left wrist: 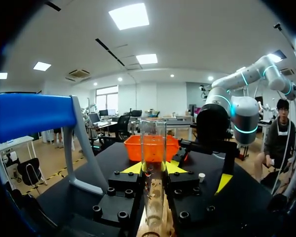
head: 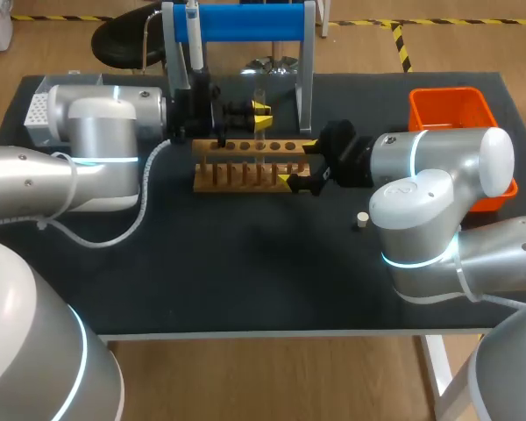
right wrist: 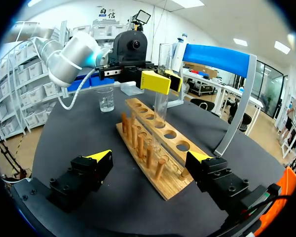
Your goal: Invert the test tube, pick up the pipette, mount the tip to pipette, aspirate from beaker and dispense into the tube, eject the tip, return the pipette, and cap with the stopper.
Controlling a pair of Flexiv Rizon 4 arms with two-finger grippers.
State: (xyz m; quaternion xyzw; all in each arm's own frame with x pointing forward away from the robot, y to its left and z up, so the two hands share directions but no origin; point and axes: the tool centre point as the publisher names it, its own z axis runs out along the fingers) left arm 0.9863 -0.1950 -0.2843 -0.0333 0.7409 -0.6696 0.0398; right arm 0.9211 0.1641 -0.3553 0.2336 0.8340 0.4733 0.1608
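Observation:
A clear glass test tube (head: 259, 95) stands upright over the wooden rack (head: 245, 175), my left gripper (head: 260, 118) shut on it. In the left wrist view the test tube (left wrist: 153, 143) rises between the yellow fingertips (left wrist: 132, 169) of the left gripper (left wrist: 154, 169), its lower end down at the rack (left wrist: 153, 227). My right gripper (head: 298, 164) stands open at the rack's right end. In the right wrist view the right gripper (right wrist: 149, 163) straddles the rack (right wrist: 153, 148) end without touching it. The pipette (head: 193, 35) hangs on the blue stand (head: 245, 22). A beaker (right wrist: 105, 98) sits beyond the rack. The small stopper (head: 361, 219) lies on the table.
An orange bin (head: 451, 110) sits at the back right, behind my right arm. A white perforated box (head: 35, 110) is at the back left. The dark table (head: 245, 272) stretches in front of the rack.

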